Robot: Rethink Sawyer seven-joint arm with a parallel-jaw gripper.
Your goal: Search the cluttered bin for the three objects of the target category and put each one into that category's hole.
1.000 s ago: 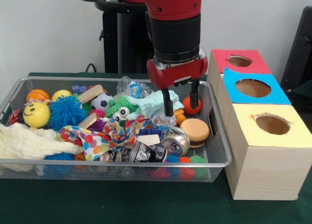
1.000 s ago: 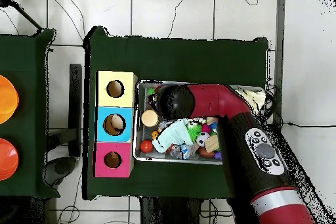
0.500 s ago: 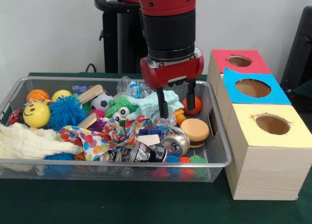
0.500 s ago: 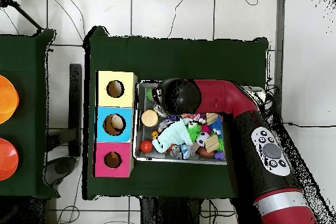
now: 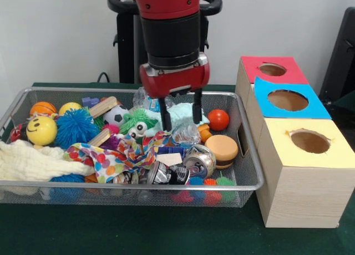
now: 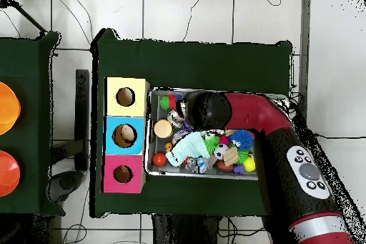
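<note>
wire-mesh metal bin (image 5: 247, 149), wooden boxes (image 5: 302, 194), glossy ball (image 5: 218, 120)

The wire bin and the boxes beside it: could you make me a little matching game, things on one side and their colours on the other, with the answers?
Things:
1. Smiley ball
2. Spiky ball next to it
3. Top of the box nearest the camera
4. Top of the farthest box

Colours:
A. Red
B. Yellow
C. Blue
D. Pale yellow

Pairs: 1-B, 2-C, 3-D, 4-A
</note>
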